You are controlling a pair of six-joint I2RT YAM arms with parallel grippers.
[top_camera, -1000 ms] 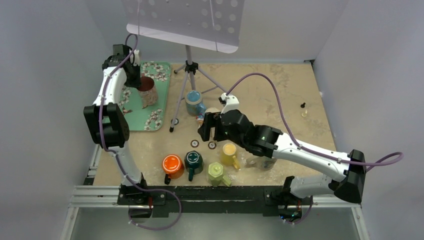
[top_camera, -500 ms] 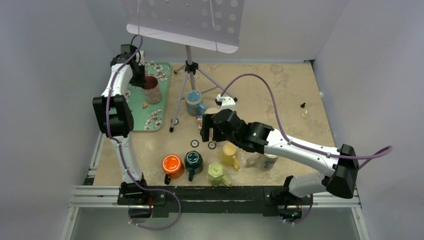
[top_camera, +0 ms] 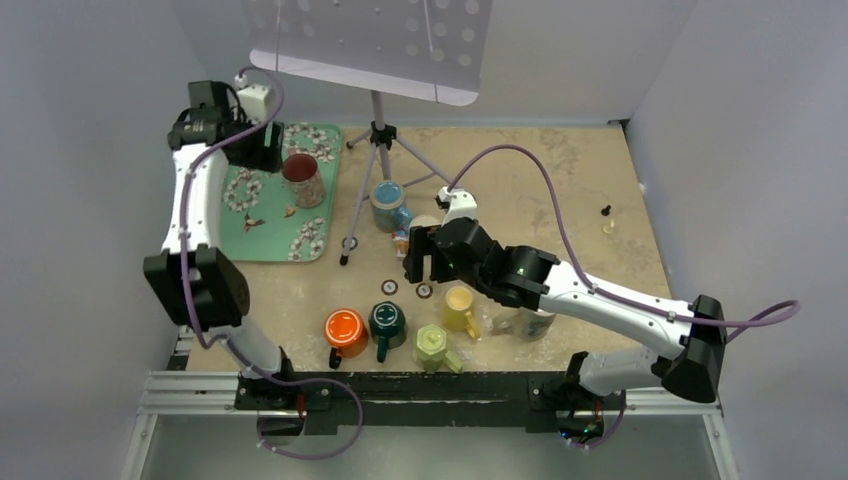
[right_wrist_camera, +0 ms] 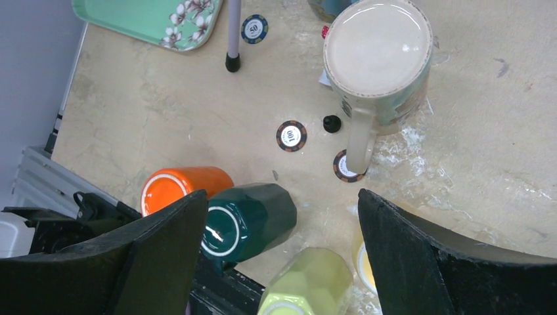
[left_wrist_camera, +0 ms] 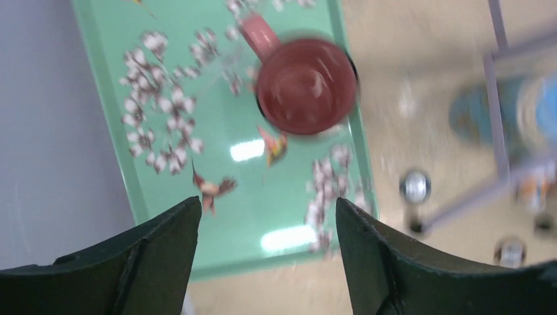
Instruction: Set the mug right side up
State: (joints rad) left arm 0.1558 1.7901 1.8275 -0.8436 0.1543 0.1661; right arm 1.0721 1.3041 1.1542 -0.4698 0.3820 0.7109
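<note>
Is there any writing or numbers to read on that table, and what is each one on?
"50": on the blue poker chip by the tripod foot.
"100": on the black poker chip beside the cream mug.
Unreadable: a third chip, partly under the mug's handle, and a blurred chip in the left wrist view.

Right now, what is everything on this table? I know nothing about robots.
tray: one, green with flowers, far left.
dark red mug: one, upright on the tray.
stand: one, grey tripod, white perforated top, far middle.
blue mug: one, beside the tripod.
cream mug: one, seemingly bottom up, table middle.
near row: four; orange mug, dark green mug, lime mug, yellow mug.
pale mug: one, partly under the right arm.
poker chips: three, dark-rimmed, table middle.
black knobs: two; one far right, one by the poker chips.
left gripper: open, above the tray.
right gripper: open, over the middle.
</note>
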